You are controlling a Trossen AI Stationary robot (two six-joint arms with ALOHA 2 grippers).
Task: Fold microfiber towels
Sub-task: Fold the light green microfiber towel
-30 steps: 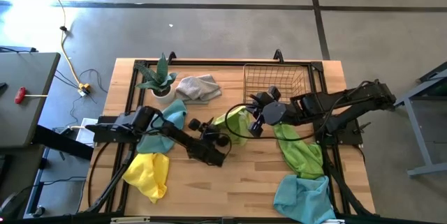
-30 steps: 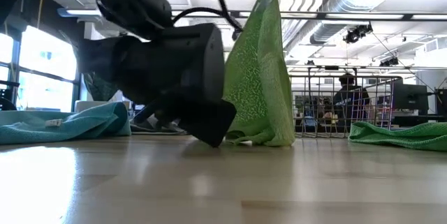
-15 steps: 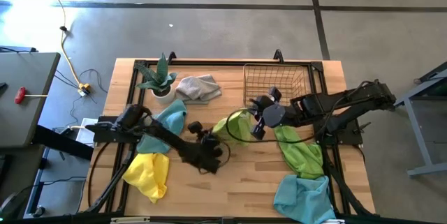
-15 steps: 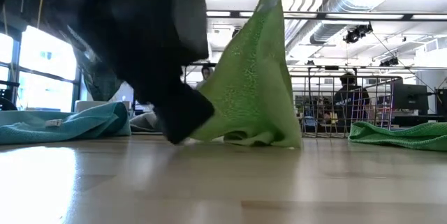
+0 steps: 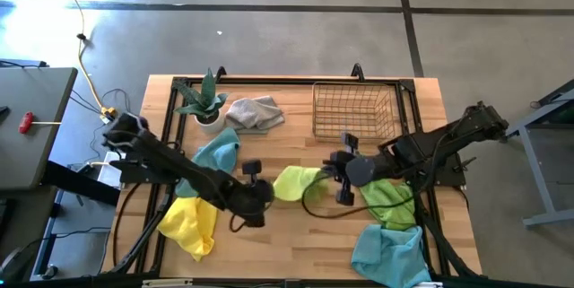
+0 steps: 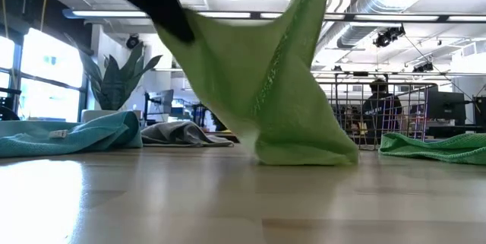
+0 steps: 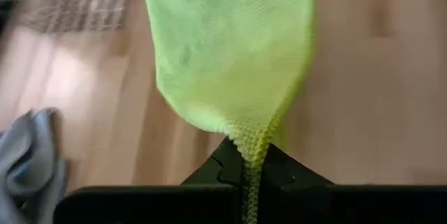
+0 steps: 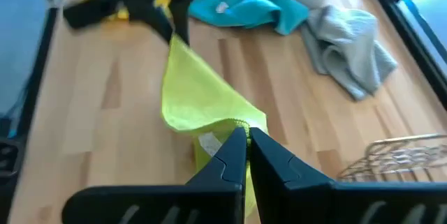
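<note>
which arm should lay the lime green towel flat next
Either: both end effectors, left and right, pinch opposite edges of the lime green microfiber towel hanging between them, so they probably lower it together.

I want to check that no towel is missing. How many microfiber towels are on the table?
6. Grey towel by the plant; blue towel beside the left arm; yellow towel front left; lime towel held mid-table; second lime towel under the right arm; second blue towel front right.

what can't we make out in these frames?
- Low view: where the right gripper holds the lime green towel, cut off by the top edge.
- Low view: left gripper, motion-blurred.
- High view: second lime green towel, partly under the right arm.
- Low view: person behind the wire basket, too small.
</note>
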